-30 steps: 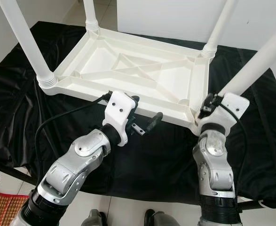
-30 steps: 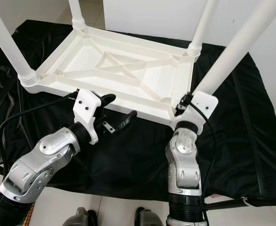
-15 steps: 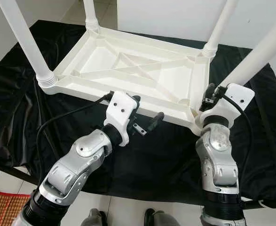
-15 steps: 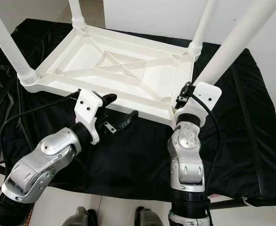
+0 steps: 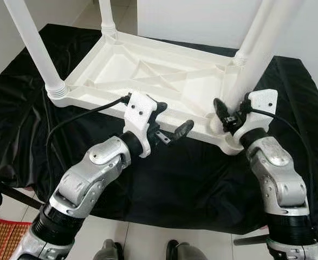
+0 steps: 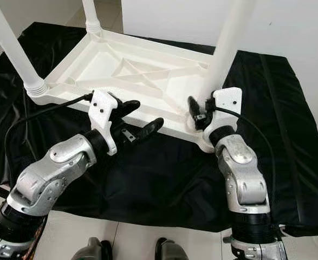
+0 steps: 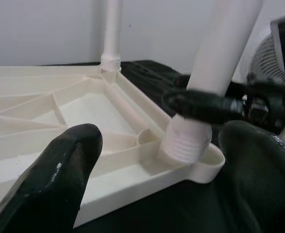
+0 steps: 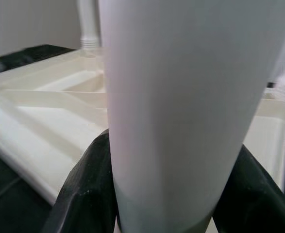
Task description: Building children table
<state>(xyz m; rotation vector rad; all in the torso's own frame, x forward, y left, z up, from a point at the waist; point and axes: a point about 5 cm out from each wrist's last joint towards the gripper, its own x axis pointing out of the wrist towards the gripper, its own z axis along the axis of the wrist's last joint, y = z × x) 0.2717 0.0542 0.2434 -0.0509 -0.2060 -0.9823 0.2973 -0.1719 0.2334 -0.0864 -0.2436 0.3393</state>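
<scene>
A white plastic table (image 5: 148,76) lies upside down on a black cloth. Its near right leg (image 6: 224,54) stands almost upright beside the corner socket (image 5: 232,143). My right gripper (image 5: 230,116) is shut on this leg just above the socket. In the right wrist view its black fingers (image 8: 84,189) wrap both sides of the leg (image 8: 181,97). My left gripper (image 5: 172,118) is open, hovering at the table's front rim and pointing toward that corner. In the left wrist view nothing lies between its fingers (image 7: 59,179), and the leg (image 7: 220,63) is ahead.
Three more legs stand upright, at the near left (image 5: 37,51), far left (image 5: 107,16) and far right (image 5: 242,54) corners. The black cloth (image 5: 191,179) covers the worktop around the table. A white wall is behind. A striped mat (image 5: 1,238) lies at my lower left.
The near right leg has swung from leaning right to almost upright, with my right wrist turning along with it. My left gripper has edged slightly toward the table's rim.
</scene>
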